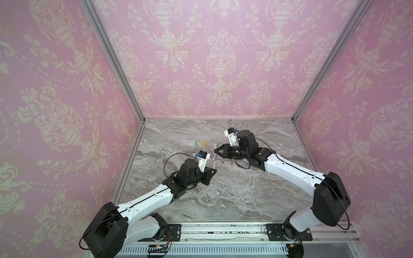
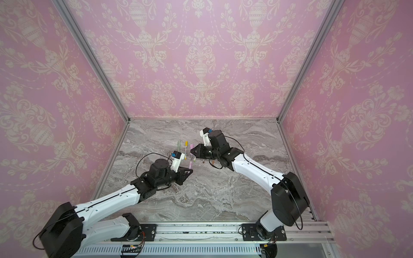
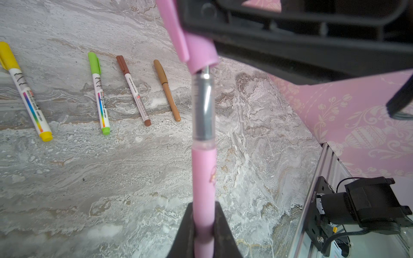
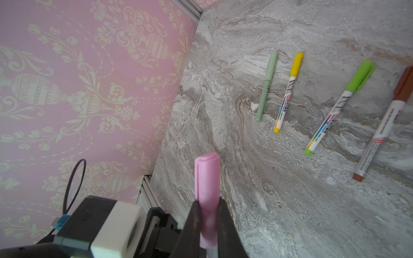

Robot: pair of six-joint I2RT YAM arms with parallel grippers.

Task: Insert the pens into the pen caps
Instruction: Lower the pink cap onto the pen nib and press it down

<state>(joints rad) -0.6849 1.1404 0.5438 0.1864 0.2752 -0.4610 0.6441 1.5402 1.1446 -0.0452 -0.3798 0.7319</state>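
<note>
Left gripper (image 3: 204,223) is clamped on the barrel of the pink pen (image 3: 203,174), holding it off the marbled surface (image 3: 89,189) with its tip toward the right gripper (image 4: 209,212). That gripper is clenched around the pink cap (image 4: 206,174). Only the nib sits at the cap's mouth and the pen's clear grey neck is fully exposed, so the cap is not seated. Five capped pens lie side by side, apart, on the surface: the sage green pen (image 4: 267,87), yellow pen (image 4: 288,93), lime green pen (image 4: 339,107), brown pen (image 4: 384,125) and tan pen (image 3: 167,89).
</note>
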